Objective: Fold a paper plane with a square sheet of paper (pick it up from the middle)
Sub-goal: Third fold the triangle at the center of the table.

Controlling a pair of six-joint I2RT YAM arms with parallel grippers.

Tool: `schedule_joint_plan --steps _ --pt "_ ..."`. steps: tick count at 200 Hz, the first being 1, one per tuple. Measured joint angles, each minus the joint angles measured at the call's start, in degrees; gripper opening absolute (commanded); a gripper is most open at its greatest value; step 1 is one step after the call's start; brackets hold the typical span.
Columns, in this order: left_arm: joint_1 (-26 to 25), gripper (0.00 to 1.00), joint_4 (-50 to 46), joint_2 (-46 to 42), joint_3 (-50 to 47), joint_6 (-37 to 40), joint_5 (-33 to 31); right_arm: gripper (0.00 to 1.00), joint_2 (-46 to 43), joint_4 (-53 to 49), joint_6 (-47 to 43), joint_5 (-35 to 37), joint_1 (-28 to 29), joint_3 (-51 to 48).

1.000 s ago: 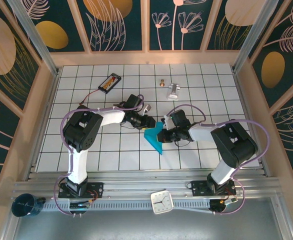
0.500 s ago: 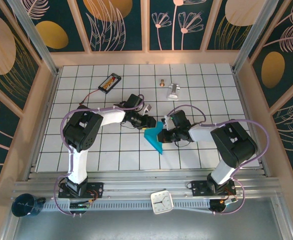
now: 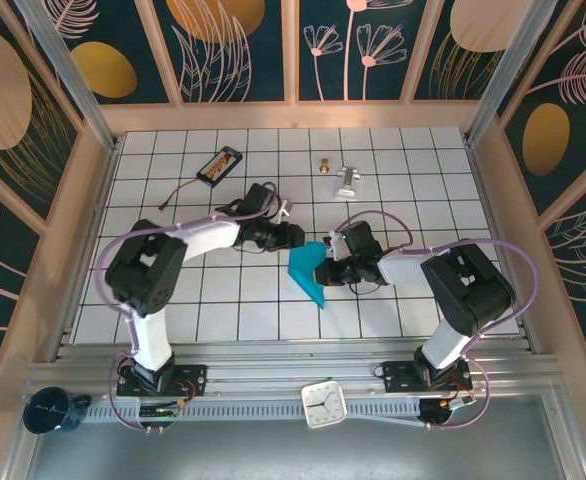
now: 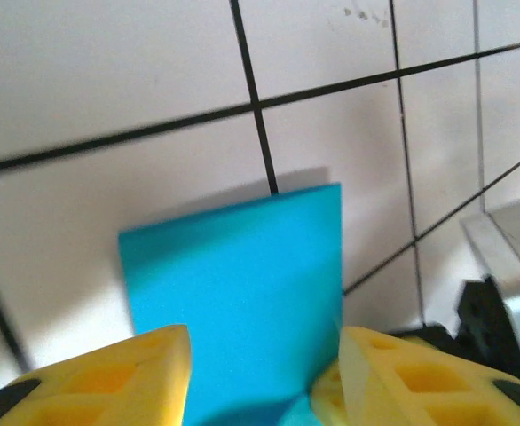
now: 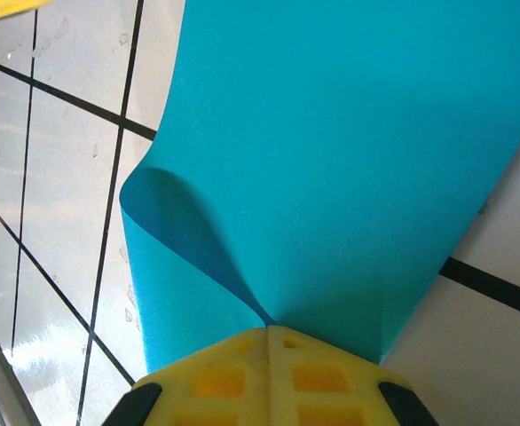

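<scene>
We see the teal sheet of paper [image 3: 308, 277] mid-table, our right gripper [image 3: 325, 268] at its right edge, our left gripper [image 3: 296, 237] just left of its far corner.

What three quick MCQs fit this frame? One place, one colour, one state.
1. Where does the black battery pack lie on the table?
A. far side, left of centre
B. near right corner
C. dead centre

2. What colour is the paper sheet?
A. white
B. teal-blue
C. red

3. What state is the right end effector in?
A. open above the sheet
B. shut on the battery pack
C. shut on the paper sheet

Key:
1 A: the top view shows it on the far tiles, left of centre.
2 B: both wrist views show teal-blue paper.
3 C: its yellow fingers meet with the sheet pinched between them.
</scene>
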Motion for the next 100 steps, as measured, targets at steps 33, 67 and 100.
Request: schedule_joint_plan --steps 33,67,100 --pt "-2.67 0.12 7.67 -13.55 -14.93 -8.22 -1.60 0.02 -0.22 0.87 0.22 0.07 0.00 -0.52" --pt "-10.47 0.06 16.11 -15.65 -20.41 -14.53 -1.64 0.02 -0.22 1.03 0.22 0.11 0.00 -0.59" --pt "-15.56 0.03 23.26 -14.23 -21.27 -17.14 -1.81 0.02 -0.22 1.05 0.22 0.13 0.00 -0.59"
